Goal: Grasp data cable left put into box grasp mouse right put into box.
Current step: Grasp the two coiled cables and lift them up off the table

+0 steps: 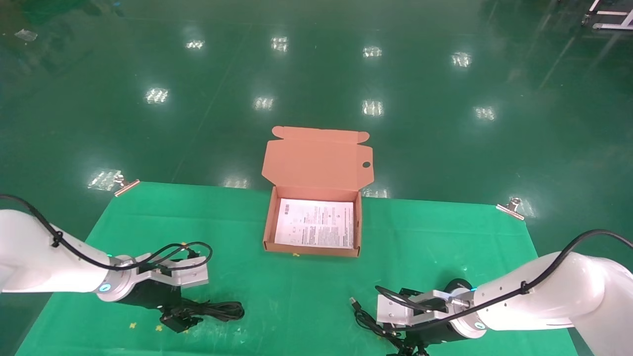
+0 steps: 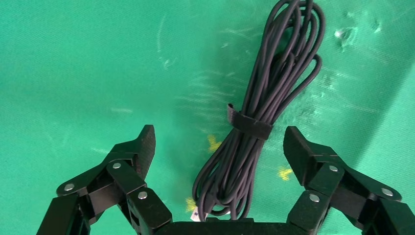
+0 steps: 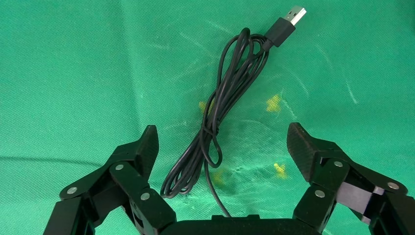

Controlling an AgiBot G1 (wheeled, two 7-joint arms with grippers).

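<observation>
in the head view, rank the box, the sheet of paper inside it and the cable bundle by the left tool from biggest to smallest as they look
1. The box, open lid included, looks largest.
2. The sheet of paper lying inside it comes next.
3. The cable bundle looks smallest, though the left tool hides part of it, so its full length is unsure.

I saw bright, even overhead light; ceiling lamps glared off the glossy floor; shadows stayed soft.

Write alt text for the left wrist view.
The left tool, jaws open, hovers over the data cable, a black looped bundle cinched by a strap, lying between its fingers on the green cloth. Small yellow marks dot the cloth beside the bundle.
</observation>
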